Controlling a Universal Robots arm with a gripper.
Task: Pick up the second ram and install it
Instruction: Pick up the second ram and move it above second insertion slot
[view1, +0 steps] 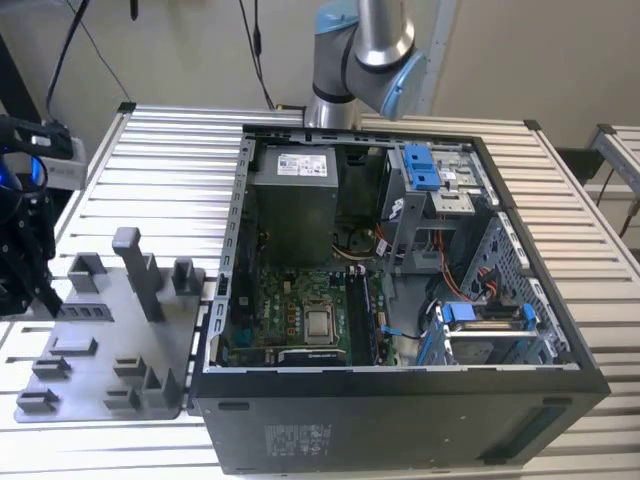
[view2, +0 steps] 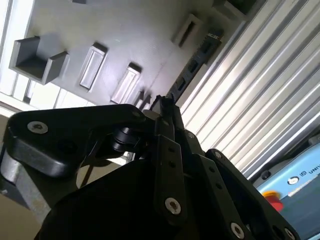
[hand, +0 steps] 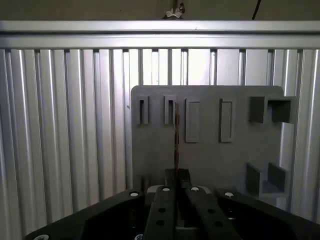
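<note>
My arm reaches to the exterior view's left edge, wrist pointing down beside the grey holder plate. My fingers are clamped tight on the second ram, held edge-on.

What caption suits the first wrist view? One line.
Gripper shut on the second ram, seen edge-on against the grey holder plate.

- We log a robotics lab bench setup.
- Ribbed aluminium surface carries an opened computer case and a grey holder plate.
- Robot arm stands behind it.
</note>
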